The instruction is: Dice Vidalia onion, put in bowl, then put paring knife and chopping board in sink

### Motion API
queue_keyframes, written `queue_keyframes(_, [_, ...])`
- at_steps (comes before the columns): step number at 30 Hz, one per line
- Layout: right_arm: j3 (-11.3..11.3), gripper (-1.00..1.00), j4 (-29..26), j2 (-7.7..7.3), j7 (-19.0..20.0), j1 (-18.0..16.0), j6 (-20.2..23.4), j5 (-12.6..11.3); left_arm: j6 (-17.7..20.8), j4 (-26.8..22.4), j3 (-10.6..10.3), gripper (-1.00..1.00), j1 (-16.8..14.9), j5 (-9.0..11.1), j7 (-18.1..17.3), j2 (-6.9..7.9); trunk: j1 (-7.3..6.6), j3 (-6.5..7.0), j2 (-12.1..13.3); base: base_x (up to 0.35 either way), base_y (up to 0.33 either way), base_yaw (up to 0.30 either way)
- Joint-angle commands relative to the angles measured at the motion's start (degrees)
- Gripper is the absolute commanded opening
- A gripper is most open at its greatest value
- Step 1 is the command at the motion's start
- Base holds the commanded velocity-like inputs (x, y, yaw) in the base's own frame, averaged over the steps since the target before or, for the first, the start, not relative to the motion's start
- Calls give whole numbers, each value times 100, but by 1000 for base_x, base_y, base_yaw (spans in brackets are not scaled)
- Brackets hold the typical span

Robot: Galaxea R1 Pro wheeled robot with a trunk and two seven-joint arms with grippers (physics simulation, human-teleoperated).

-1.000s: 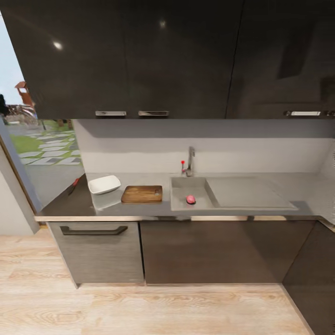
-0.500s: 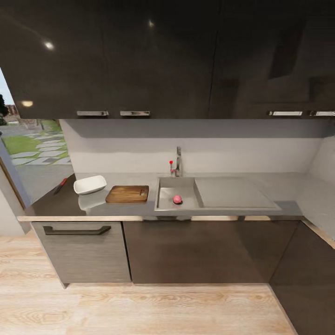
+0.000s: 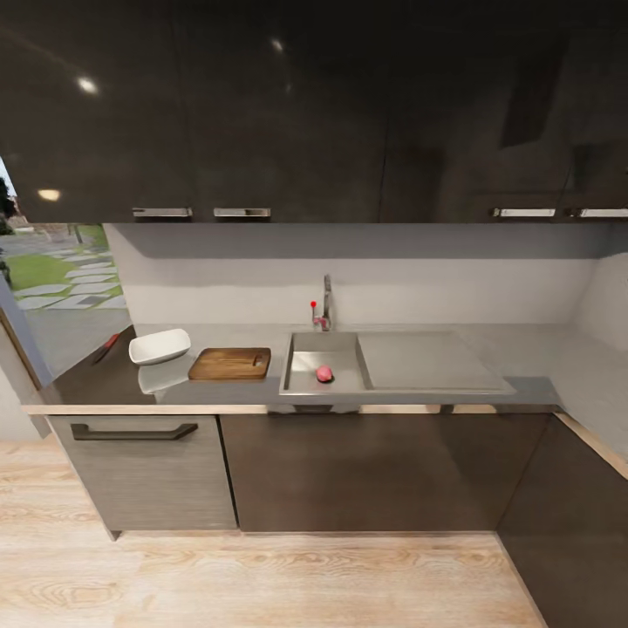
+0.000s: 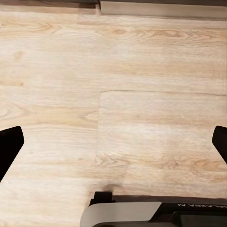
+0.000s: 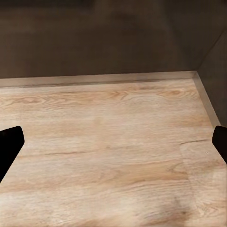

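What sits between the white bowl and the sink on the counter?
In the head view, the chopping board lies flat between the bowl and the sink.

Glossy dark upper cabinets [image 3: 288,105] with chrome handles [image 3: 242,212] hang over a pale grey backsplash [image 3: 366,270]; small ceiling lights reflect in their doors. Below run dark base cabinets [image 3: 349,471], the left one greyer with a long dark handle [image 3: 133,431]. The floor [image 3: 262,580] is light wood planks. At the left, a window [image 3: 52,270] shows grass and paving stones in daylight.
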Motion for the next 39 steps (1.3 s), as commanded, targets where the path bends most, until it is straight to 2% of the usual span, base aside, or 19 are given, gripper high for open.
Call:
queue_keyframes(1, [-39,100,-9,9,55,-4,-13,22,-12,1,15,100,-3,11,-1,-3,1,-7,-6,0,-2,0])
queue_keyframes(7, [-38,100,-9,5,55,-2,-13,21,32,-46,27,100,-15,11,18,-7,1,-7,-6,0,0,0])
queue_keyframes(10, [-41,100,-8,3,55,-2,-13,21,156,-263,29,100,-36,14,24,-10,1,-7,-6,0,0,0])
queue_keyframes(12, [-42,100,5,2,53,-2,-10,21,604,-690,27,100,-47,16,25,-11,1,-7,-6,0,0,0])
queue_keyframes(15, [-44,100,59,-3,49,-2,-11,21,1802,-1610,13,100,-52,16,8,-16,1,-7,-6,0,0,0])
queue_keyframes(16, [-45,100,65,-2,48,-2,-12,21,1987,-1760,11,100,-52,16,3,-17,1,-7,-6,0,0,0])
queue_keyframes(18, [-45,100,79,-6,47,-3,-13,24,2622,-2468,1,100,-53,16,-4,-60,1,-7,-6,0,0,0])
queue_keyframes(22, [-45,100,87,-8,46,-2,-13,26,2946,-3274,-4,100,-54,0,4,-236,1,-7,-6,0,0,0])
queue_keyframes(24, [-45,100,91,-4,46,-2,-13,24,3215,-3673,-8,100,-60,-5,7,-321,1,-7,-6,0,0,0])
queue_keyframes(26, [-45,100,92,-6,46,-2,-13,27,3639,-4050,-29,100,-112,-12,5,-402,1,-7,-6,0,0,0])
queue_keyframes(27, [-47,100,93,-7,46,-2,-13,28,3954,-4274,-78,100,-179,-14,4,-448,1,-7,-6,0,0,0])
queue_keyframes(28, [-50,100,94,-8,46,-2,-13,26,4485,-4613,-304,100,-386,-16,4,-507,1,-7,-6,0,0,0])
queue_keyframes(32, [-53,100,89,-8,46,-2,-13,28,4887,-4828,-782,100,-856,-12,20,-549,1,-7,-6,0,0,0])
queue_keyframes(33, [-54,100,92,-13,42,-2,-20,29,5048,-4913,-942,100,-1193,-6,26,-641,1,-7,-6,0,0,0])
queue_keyframes(36, [-57,100,88,-16,39,-2,-21,30,5315,-4993,-986,100,-1514,-3,27,-750,1,-7,-6,0,0,0])
queue_keyframes(39, [-58,100,87,-17,38,-2,-22,30,5535,-5013,-1004,100,-1828,1,24,-791,1,-7,-6,0,0,0])
